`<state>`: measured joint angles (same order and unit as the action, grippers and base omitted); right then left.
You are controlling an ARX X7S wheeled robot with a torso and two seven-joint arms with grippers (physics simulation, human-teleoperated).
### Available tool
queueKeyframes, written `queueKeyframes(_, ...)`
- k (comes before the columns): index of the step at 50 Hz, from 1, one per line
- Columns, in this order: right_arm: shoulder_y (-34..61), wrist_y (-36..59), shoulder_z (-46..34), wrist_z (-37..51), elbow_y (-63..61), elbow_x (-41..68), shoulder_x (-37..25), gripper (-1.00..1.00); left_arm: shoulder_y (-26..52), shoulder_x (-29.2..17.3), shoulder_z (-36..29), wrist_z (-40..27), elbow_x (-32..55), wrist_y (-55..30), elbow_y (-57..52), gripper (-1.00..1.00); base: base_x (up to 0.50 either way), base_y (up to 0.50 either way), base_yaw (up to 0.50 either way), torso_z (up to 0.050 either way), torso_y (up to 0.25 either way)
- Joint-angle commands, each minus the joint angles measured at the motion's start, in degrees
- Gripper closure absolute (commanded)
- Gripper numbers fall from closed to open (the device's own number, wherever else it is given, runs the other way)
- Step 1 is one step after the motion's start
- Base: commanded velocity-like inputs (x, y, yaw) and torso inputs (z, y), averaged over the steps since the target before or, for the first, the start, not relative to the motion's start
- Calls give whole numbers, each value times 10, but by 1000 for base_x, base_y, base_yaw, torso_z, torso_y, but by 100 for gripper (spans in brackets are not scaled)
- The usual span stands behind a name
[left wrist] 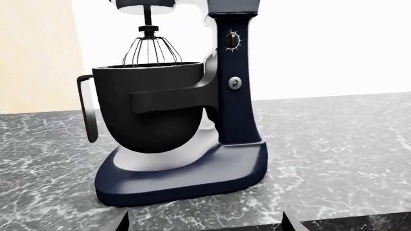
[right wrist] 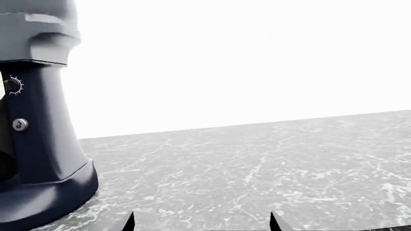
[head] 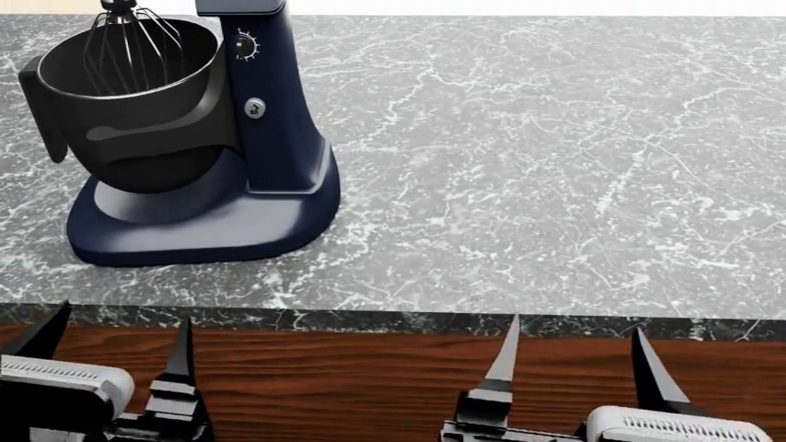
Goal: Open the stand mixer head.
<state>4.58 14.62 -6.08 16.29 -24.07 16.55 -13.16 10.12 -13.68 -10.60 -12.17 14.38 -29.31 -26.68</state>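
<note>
The stand mixer head [right wrist: 35,31] is a rounded grey-blue housing on top of the navy column [left wrist: 234,82]; only its lower edge shows in the left wrist view [left wrist: 234,6], and in the head view it is almost wholly cut off by the top edge. Its wire whisk [left wrist: 151,50] hangs into the black mixing bowl [head: 123,101]. My left gripper [head: 117,343] is open and empty below the counter's front edge, in front of the mixer. My right gripper [head: 575,346] is open and empty, right of the mixer.
The mixer stands on a dark marble counter [head: 528,166] at its far left. The counter's front edge [head: 393,320] runs above a brown wood panel [head: 331,378]. A white wall rises behind the counter.
</note>
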Motion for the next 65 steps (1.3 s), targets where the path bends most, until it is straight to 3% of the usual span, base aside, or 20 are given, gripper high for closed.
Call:
queueKeyframes(1,42,111,45,19,-149,56,-10,-100,76,-1,34,-2,30,-138,-117,-100,0,0,0,0,0)
queueKeyframes(19,33,85,72,-1,-135,116,-12,-100,51,-4,22,3,27,-100,-93,-100,28,0,0,0,0)
queueKeyframes(35,35,66,56,16,-125,80,-12,-100,48,-6,22,-1,34,-99,-94,-100,500,0,0,0,0)
queueKeyframes(48,35,59,39,22,-117,63,-16,-100,48,-29,-40,-2,0,-113,-104,-100,0,0,0,0,0)
queueKeyframes(52,40,66,48,26,-113,73,-18,-100,35,-24,-25,9,20,-85,-120,-100,0,0,0,0,0)
queueKeyframes(53,40,62,50,24,-114,77,-17,-100,37,-21,-19,5,27,-98,-123,100,0,0,0,0,0)
queueKeyframes(59,38,61,53,23,-116,86,-20,-100,59,-35,-39,11,28,-132,-152,100,0,0,0,0,0)
queueKeyframes(65,41,60,58,28,-110,88,-21,-100,145,-36,-59,15,37,-216,-170,100,0,0,0,0,0)
